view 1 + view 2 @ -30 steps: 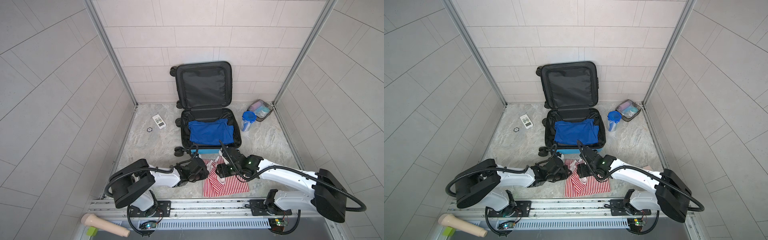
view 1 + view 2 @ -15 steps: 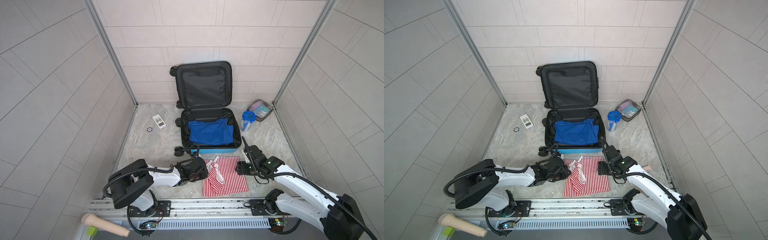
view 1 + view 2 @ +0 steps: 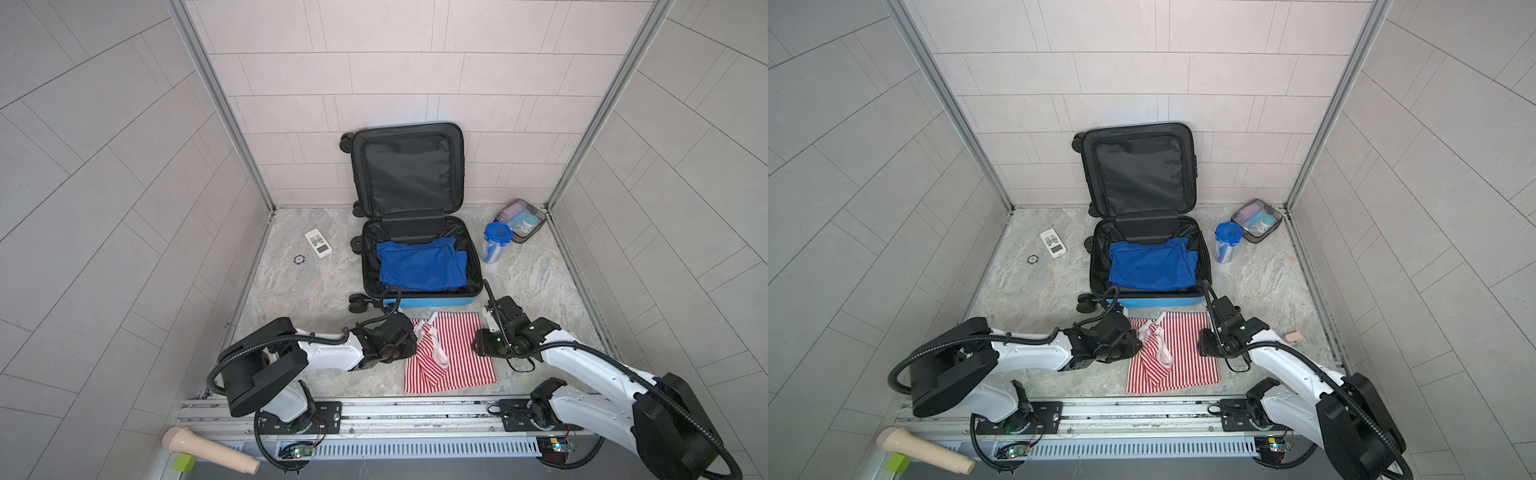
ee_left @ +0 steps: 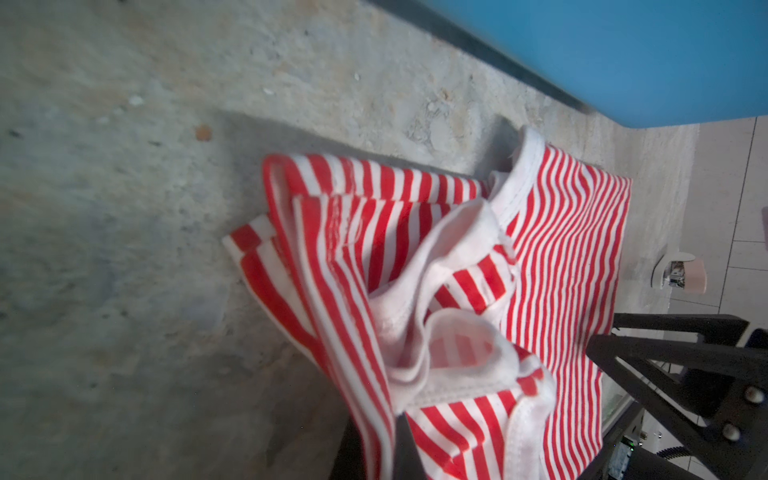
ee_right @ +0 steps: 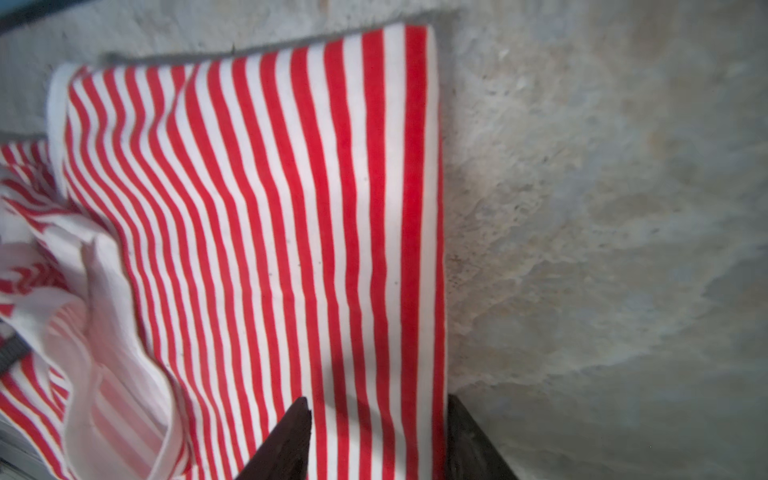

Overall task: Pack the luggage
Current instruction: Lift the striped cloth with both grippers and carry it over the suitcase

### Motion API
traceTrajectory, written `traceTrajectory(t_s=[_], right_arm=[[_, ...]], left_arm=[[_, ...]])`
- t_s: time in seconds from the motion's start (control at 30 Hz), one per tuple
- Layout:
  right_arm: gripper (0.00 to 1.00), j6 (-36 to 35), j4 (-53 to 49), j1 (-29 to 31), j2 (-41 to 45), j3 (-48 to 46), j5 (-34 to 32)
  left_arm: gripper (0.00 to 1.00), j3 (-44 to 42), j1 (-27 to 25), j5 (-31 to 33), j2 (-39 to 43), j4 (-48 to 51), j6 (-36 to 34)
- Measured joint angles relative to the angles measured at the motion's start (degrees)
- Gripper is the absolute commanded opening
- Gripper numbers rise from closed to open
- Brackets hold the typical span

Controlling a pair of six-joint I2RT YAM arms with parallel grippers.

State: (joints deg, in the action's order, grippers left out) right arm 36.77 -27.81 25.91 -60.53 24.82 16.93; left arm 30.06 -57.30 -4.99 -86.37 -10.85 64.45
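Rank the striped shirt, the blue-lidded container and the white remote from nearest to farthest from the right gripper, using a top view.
1. striped shirt: at the right gripper, its edge between the jaws.
2. blue-lidded container: farther back, right of the luggage.
3. white remote: farthest, left of the luggage.

We see the bright-blue hard-shell suitcase [image 3: 432,302] [image 3: 1163,302] open at the centre of both top views: black-lined lid standing upright, base flat, wheels on its left.

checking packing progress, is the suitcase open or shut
Open: the luggage lid stands up against the back wall, and a blue garment lies in its base.
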Motion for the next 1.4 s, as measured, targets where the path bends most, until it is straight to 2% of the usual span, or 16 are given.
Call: traceTrajectory(t_s=[0.27,0.37,0.67,0.93,1.1,1.2,1.4], right_arm=[[0.09,2.34,0.81,-0.07,0.13,-0.46,3.1],[0.0,3.48,-0.04,-0.02,1.27,0.26,4.83],[0.0,4.66,-5.86,2.6,6.34,10.47,8.28],[0.0,4.81,-11.04,3.08,9.18,22.45,11.04],[0.0,4.61,-11.26,3.08,8.59,30.67,10.86],[0.0,3.87,-10.93,3.08,5.51,36.22,10.38],[0.0,2.21,-8.83,2.8,-6.25,47.5,8.24]], left_arm=[[0.0,2.4,0.0,0.46,0.04,4.46,-1.33],[0.0,4.07,-0.02,0.9,0.92,7.56,-2.16],[0.0,11.43,-1.36,3.41,10.21,20.96,-6.1],[0.0,22.32,-2.58,6.25,18.6,35.28,-10.6],[0.0,30.4,-2.4,11.89,22.29,40.41,-15.12],[0.0,36.11,-0.22,13.46,21.73,42.51,-18.78],[0.0,48.92,9.31,12.52,14.16,44.81,-26.43]])
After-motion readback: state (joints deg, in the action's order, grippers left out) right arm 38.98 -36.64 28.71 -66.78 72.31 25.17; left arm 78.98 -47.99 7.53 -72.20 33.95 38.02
